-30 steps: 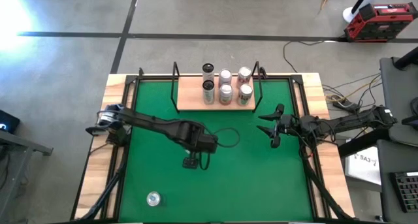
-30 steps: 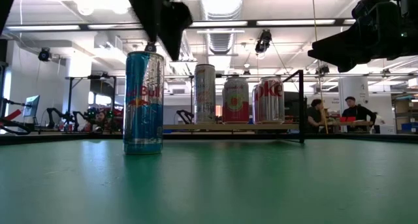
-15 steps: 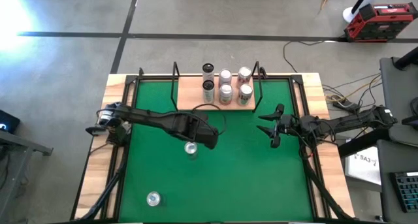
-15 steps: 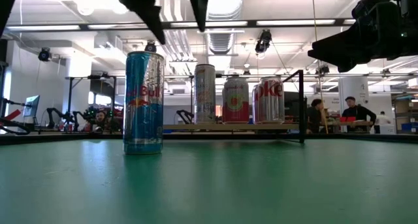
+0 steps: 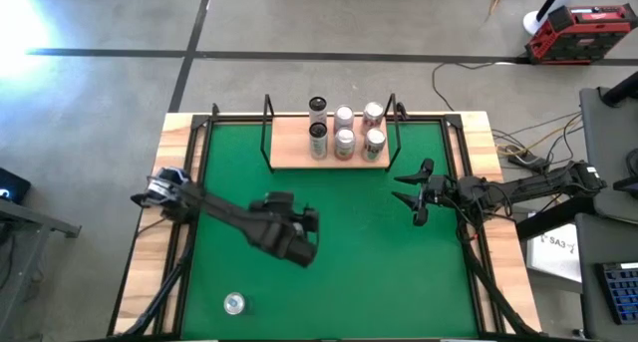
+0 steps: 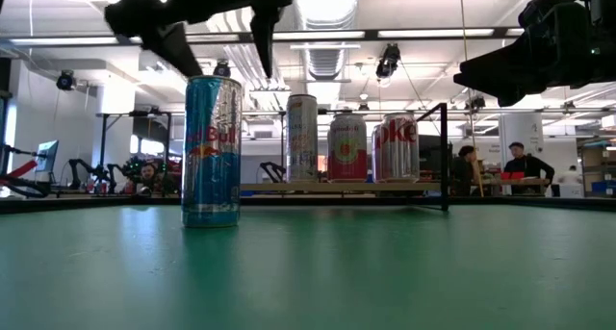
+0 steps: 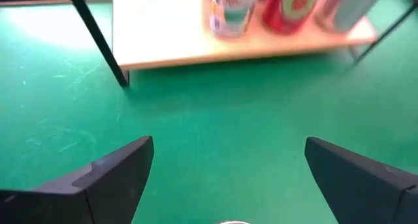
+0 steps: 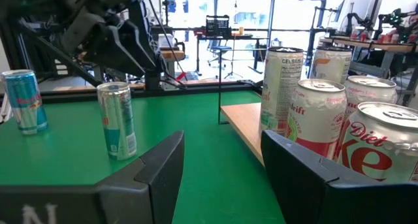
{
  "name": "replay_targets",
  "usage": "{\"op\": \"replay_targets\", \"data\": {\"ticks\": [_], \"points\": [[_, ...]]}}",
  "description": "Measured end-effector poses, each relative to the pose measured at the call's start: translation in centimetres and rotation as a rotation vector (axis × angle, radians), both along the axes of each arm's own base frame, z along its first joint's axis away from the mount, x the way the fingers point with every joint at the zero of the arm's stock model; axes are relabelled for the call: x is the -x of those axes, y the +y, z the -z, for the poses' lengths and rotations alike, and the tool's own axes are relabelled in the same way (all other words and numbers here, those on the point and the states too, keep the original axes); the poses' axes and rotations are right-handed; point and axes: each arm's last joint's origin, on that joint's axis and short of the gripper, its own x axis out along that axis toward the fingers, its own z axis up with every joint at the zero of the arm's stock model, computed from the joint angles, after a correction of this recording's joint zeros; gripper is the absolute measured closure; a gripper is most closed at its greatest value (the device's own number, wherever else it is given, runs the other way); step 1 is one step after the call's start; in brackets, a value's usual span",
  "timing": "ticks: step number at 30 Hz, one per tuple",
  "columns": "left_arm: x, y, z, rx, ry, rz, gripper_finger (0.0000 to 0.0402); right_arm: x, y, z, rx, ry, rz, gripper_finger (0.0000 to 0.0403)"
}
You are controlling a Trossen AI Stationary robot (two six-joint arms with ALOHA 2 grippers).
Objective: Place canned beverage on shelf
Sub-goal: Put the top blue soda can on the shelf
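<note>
Right now the left gripper point(image 6: 220, 61) hangs over the middle of the green mat point(image 5: 379, 272), its fingers spread wide and holding nothing. Directly beneath it a Red Bull can point(image 6: 212, 152) stands upright on the mat; in the low view the fingertips sit at about the level of the can's top, one to each side, and do not appear to touch it. From above, the gripper hides this can, and the left wrist view shows only a sliver of its rim. It stands well short of the shelf point(image 5: 289, 153), which sits at the far edge of the mat and already carries six upright cans point(image 5: 345, 141) in three pairs toward its right end, leaving its left end bare. A second loose can point(image 5: 234, 302) stands near the mat's front left corner, well apart from both arms. The right gripper point(image 5: 417, 195) waits in the air on the right side of the mat, near the shelf's right end, with its fingers part-way apart and empty.
</note>
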Motion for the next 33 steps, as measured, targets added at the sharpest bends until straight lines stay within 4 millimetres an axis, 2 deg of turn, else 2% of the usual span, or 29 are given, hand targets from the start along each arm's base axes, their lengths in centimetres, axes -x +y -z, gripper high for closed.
{"op": "replay_targets", "data": {"ticks": [7,17,33], "points": [[1.1,-1.1,2.0,-0.081,-0.067,-0.014,0.0019,0.0,0.0,0.0,0.0,0.0,0.0,0.0209],[0.7,-2.5,2.1,0.004,-0.105,0.033,0.0019,0.0,0.0,0.0,0.0,0.0,0.0,0.0209],[1.8,-4.8,2.2,0.097,-0.107,0.055,0.0018,0.0,0.0,0.0,0.0,0.0,0.0,0.0209]]}}
